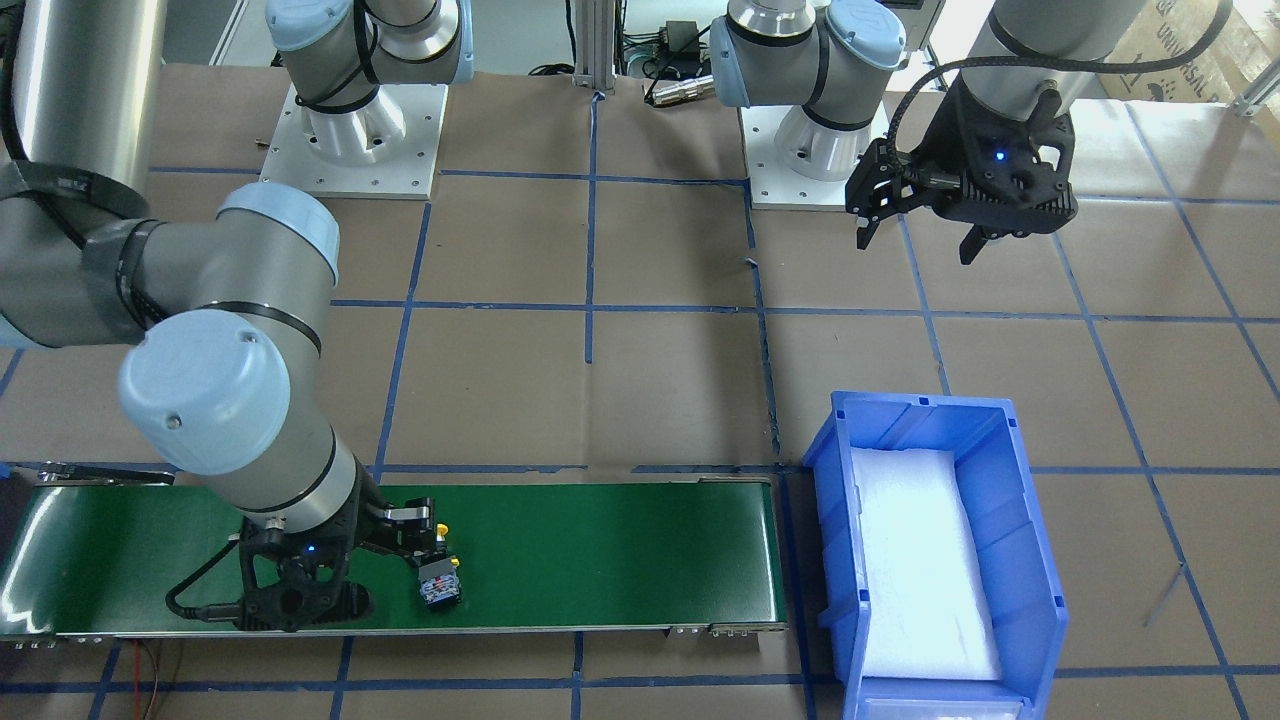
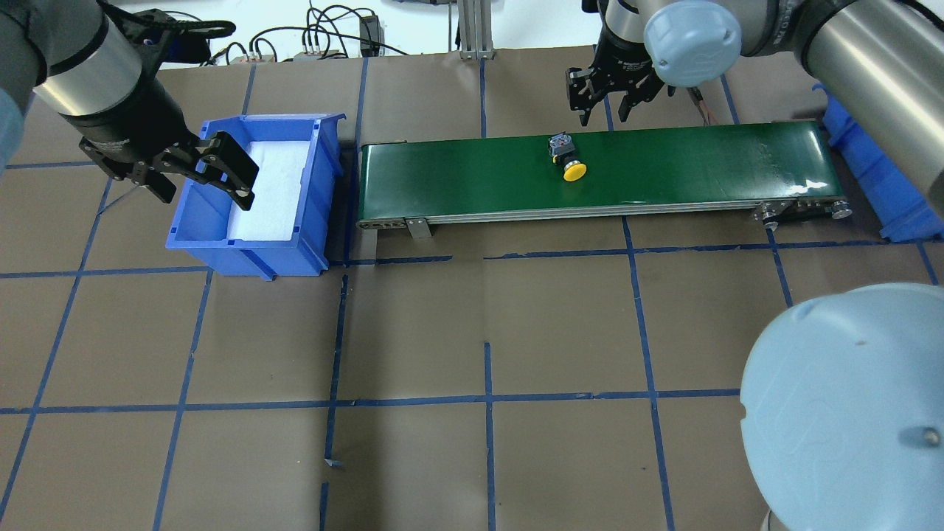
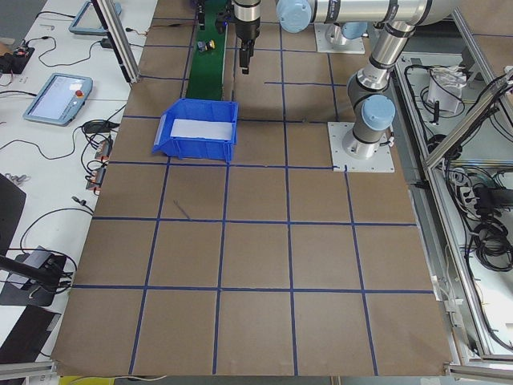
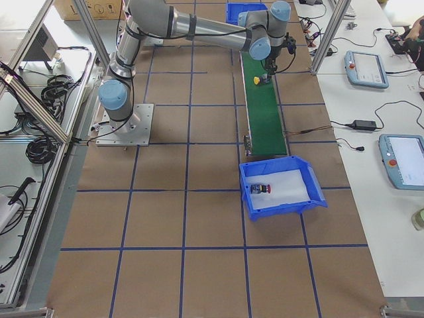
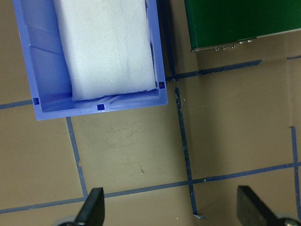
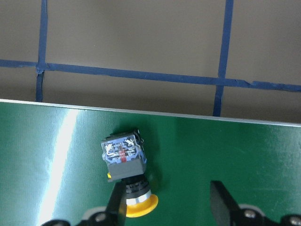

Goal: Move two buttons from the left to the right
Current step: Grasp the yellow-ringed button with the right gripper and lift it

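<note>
Brown table with a blue tape grid, and a long green conveyor along the far side. There's a foam-lined left bin at one end and a right bin at the other, which has the red button in it. The left gripper hangs wide open over the bare table beside the left bin, holding nothing. The right gripper is spread open too, empty, just above the yellow button, which is lying on its side mid-belt.

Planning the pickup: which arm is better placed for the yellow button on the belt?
Right, likely: the right gripper hangs open beside the yellow button on the belt; the left gripper is by the blue bin.
</note>
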You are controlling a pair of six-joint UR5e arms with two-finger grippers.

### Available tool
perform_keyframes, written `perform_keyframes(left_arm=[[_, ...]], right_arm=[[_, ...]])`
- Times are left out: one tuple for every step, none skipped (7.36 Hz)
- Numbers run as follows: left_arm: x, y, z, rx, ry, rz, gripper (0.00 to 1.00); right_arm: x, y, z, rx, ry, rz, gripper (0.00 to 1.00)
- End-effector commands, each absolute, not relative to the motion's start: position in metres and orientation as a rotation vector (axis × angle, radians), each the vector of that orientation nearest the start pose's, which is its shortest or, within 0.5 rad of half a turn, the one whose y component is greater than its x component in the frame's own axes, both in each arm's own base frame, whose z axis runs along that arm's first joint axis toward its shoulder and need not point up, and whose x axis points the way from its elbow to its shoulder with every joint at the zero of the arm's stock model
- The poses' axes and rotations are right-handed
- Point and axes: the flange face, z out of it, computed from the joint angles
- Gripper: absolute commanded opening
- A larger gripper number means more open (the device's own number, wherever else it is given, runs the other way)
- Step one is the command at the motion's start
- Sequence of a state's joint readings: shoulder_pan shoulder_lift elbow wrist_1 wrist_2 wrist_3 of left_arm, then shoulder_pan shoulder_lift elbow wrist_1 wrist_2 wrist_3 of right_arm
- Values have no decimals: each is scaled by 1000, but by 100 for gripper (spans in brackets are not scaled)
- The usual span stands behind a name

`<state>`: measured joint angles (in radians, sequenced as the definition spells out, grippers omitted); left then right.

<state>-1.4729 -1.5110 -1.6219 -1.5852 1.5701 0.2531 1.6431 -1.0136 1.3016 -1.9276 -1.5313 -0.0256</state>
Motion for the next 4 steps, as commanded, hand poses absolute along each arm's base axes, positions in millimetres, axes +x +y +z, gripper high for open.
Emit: perform_keyframes(left_arm=[[-87, -477, 489, 243, 3135, 11, 100], [-87, -477, 489, 243, 3133, 12, 100], [-87, -477, 489, 243, 3135, 11, 100], [-87, -476, 490, 248, 3132, 12, 100]], right_arm=[[198, -702, 295, -170, 3093, -98, 69], [200, -703, 287, -175, 3094, -79, 69], [207, -702, 281, -196, 3096, -67, 69], [207, -702, 278, -206, 3098, -60, 69]])
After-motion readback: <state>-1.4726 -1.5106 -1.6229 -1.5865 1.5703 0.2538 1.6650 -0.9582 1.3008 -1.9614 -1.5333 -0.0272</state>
